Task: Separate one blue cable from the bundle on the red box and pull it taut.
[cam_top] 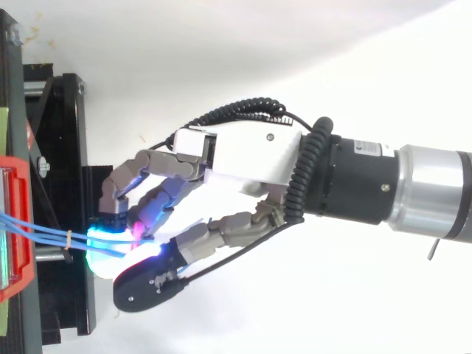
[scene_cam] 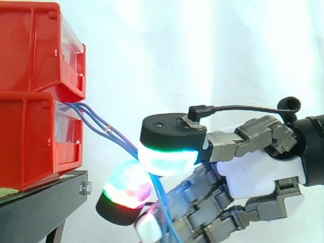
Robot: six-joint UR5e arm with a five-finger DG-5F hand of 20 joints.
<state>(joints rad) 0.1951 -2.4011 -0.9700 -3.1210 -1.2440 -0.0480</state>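
The lower red bin (scene_cam: 30, 142) sits on the black stand (scene_cam: 45, 202) with a second red bin (scene_cam: 30, 50) stacked on top of it. The blue cables (scene_cam: 96, 120) come out of the lower bin's front face as a small bundle. They slope down and away from it, held together a short way out from the bin by a thin pale tie (scene_cam: 108, 129).

The hand (scene_cam: 253, 172) is level with the lower bin's front and well clear of it, and its fingers are curled in on the cables. The strands pass between a black-capped pad (scene_cam: 167, 159) glowing green and cyan above and a pad glowing red and magenta below. I cannot tell whether a single strand has been split off. Beyond the pads the cables drop down past the curled fingers.

From above, the cables (cam_top: 37, 227) run from the bin's rim (cam_top: 22, 184) over the stand (cam_top: 66, 147) into the glowing fingertips, with the tie (cam_top: 68, 237) between. The hand (cam_top: 243, 151) reaches toward the bin.
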